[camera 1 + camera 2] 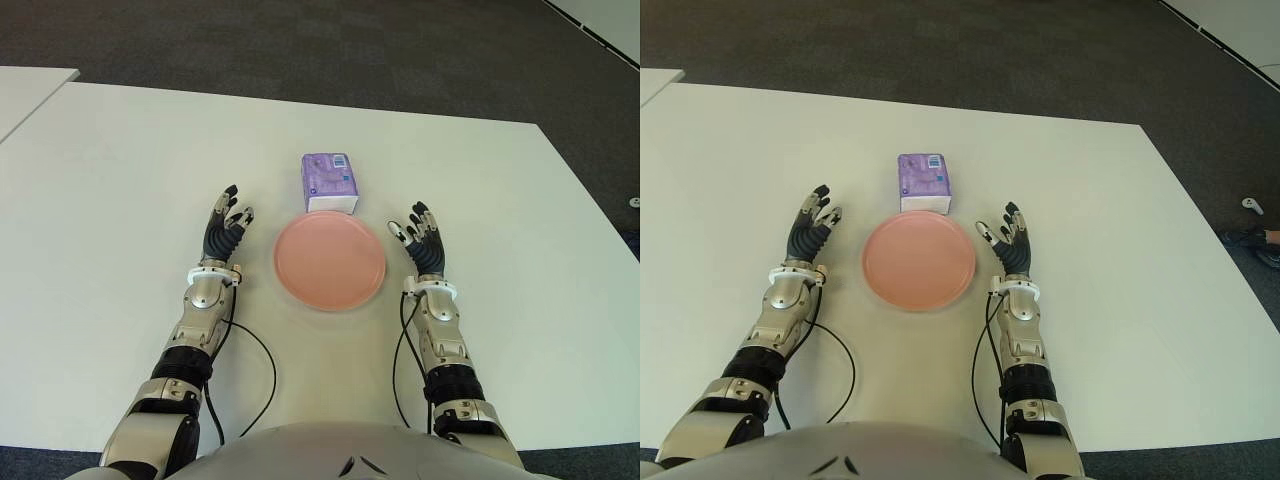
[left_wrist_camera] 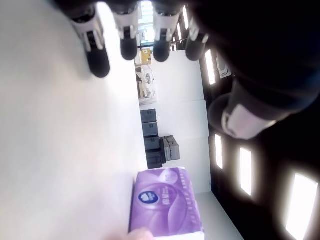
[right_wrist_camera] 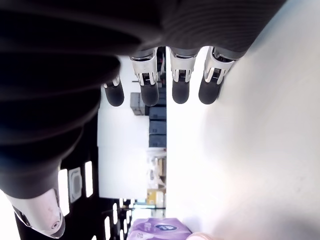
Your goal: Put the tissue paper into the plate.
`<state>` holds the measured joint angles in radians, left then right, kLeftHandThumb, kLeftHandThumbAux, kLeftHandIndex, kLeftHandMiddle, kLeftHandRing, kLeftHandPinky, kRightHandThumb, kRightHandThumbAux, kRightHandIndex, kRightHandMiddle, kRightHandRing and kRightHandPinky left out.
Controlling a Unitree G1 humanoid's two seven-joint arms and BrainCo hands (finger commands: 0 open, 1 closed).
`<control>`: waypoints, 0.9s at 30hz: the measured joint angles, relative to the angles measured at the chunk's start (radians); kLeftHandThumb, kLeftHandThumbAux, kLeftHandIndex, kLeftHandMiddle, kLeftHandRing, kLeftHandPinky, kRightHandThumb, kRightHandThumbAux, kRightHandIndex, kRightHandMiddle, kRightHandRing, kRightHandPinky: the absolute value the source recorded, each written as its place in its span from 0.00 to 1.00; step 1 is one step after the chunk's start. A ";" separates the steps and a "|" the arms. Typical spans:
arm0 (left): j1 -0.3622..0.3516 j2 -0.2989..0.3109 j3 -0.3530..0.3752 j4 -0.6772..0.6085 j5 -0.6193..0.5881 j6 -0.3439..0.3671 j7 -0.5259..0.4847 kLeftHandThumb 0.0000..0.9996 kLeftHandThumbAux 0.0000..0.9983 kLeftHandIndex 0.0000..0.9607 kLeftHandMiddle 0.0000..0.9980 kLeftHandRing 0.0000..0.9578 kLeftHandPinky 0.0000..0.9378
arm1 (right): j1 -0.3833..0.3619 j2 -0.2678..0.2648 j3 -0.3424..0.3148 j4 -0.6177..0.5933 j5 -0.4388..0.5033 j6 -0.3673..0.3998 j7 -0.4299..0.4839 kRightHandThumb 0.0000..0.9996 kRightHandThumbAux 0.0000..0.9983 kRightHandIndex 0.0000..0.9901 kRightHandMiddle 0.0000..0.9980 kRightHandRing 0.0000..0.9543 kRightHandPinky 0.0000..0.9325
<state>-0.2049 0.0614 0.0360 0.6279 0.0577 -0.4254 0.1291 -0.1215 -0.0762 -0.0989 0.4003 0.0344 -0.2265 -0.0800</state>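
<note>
- The tissue pack (image 1: 330, 182) is a small purple plastic-wrapped block lying on the white table (image 1: 110, 190), just beyond the far edge of the plate (image 1: 330, 262).
- The plate is round, flat, smooth and pink, with nothing on it.
- The left hand (image 1: 225, 232) shows left of the plate, fingers spread, holding nothing.
- The right hand (image 1: 420, 240) shows right of it, fingers likewise extended and empty.

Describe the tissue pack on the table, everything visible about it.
The tissue pack is a small rectangular packet in glossy purple wrapping with a blue-and-white logo and a white end facing the pink plate. It lies flat on the white table, just beyond the plate's far rim, close against it; contact cannot be told. Neither hand touches it.
</note>
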 measured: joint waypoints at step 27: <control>0.002 -0.006 -0.004 0.001 0.009 -0.012 0.005 0.00 0.56 0.00 0.00 0.00 0.00 | -0.008 -0.016 -0.011 -0.037 -0.002 0.070 -0.024 0.10 0.68 0.00 0.01 0.00 0.04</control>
<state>-0.2030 0.0558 0.0324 0.6284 0.0669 -0.4376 0.1344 -0.1300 -0.0921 -0.1098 0.3628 0.0325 -0.1564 -0.1042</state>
